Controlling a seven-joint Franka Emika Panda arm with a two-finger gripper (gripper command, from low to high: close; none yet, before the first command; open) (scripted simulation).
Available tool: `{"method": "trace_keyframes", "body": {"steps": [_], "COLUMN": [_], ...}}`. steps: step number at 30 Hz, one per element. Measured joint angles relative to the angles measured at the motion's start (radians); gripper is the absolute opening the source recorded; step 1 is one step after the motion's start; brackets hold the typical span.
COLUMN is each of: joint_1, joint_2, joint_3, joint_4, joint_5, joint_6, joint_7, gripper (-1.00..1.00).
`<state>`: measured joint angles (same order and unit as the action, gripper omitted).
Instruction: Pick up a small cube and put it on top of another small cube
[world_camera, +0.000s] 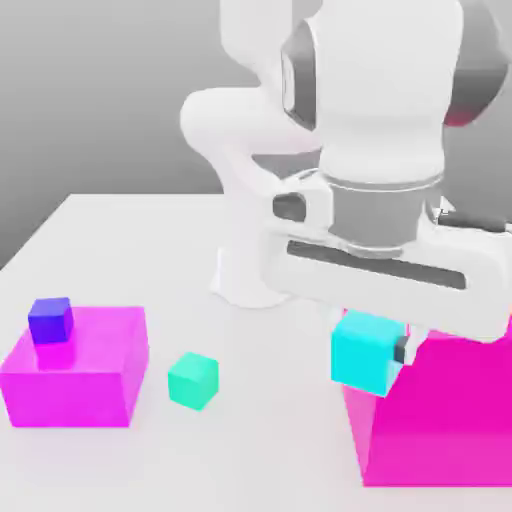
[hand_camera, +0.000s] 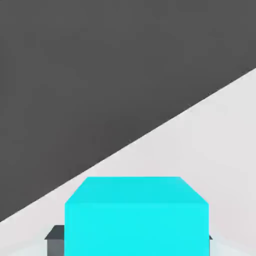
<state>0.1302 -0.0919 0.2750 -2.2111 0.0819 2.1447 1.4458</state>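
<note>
The small cube (world_camera: 365, 352) is bright cyan and sits between the fingers of my gripper (world_camera: 368, 350), which is shut on it. It is beside the upper left edge of the big magenta box (world_camera: 445, 420) on the exterior view's right. A dark finger (world_camera: 402, 349) shows on the cube's right side. In the hand view the cyan cube (hand_camera: 136, 217) is close up, with a dark pad (hand_camera: 54, 239) at its side and the white table (hand_camera: 215, 140) behind it. I cannot tell whether the cube rests on anything.
A greener teal cube (world_camera: 193, 380) lies on the table (world_camera: 150, 240) left of the gripper. Further left, a dark blue cube (world_camera: 50, 320) stands on a lower magenta box (world_camera: 85, 385). The arm's white base (world_camera: 245, 270) stands behind.
</note>
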Motion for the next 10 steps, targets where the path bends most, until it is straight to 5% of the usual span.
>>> {"method": "trace_keyframes", "body": {"steps": [3,6,7,10], "joint_1": [0.086,0.103,0.104,0.104], "joint_2": [-0.089,-0.068,-0.057,-0.057], "joint_3": [0.081,0.109,0.113,0.113], "joint_4": [0.011,-0.052,-0.071,-0.071], "joint_5": [0.003,-0.006,-0.009,-0.009], "joint_6": [-0.109,-0.029,0.000,0.000], "joint_7": [-0.007,0.001,0.004,0.004], "gripper": [-1.00,-1.00,1.00,1.00]}}
